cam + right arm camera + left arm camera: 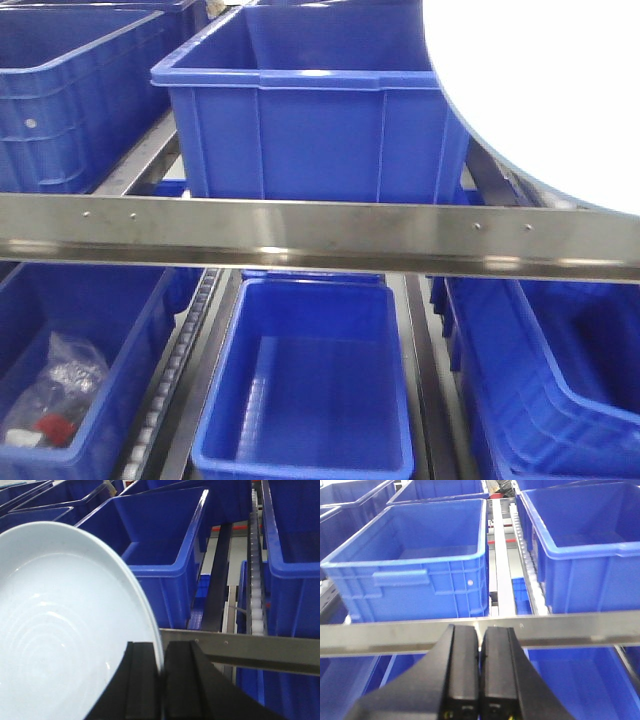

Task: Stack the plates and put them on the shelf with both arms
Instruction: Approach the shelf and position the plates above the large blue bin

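Right gripper [161, 680] clamps the plate [60, 630] rim above the shelf rail [250, 650]; left gripper [480, 675] clenched, empty.

Shelf rail [300, 235] bars way ahead; blue crates [310, 125] fill tier behind, narrow roller-track gaps between.

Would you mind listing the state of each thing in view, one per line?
Left tool: shut, holding nothing.
Right tool: shut on the plate's rim.
Plate: held on edge, above the front rail.
Front rail: bare.
Centre lower crate: empty.
Left lower crate: holds a clear bag.
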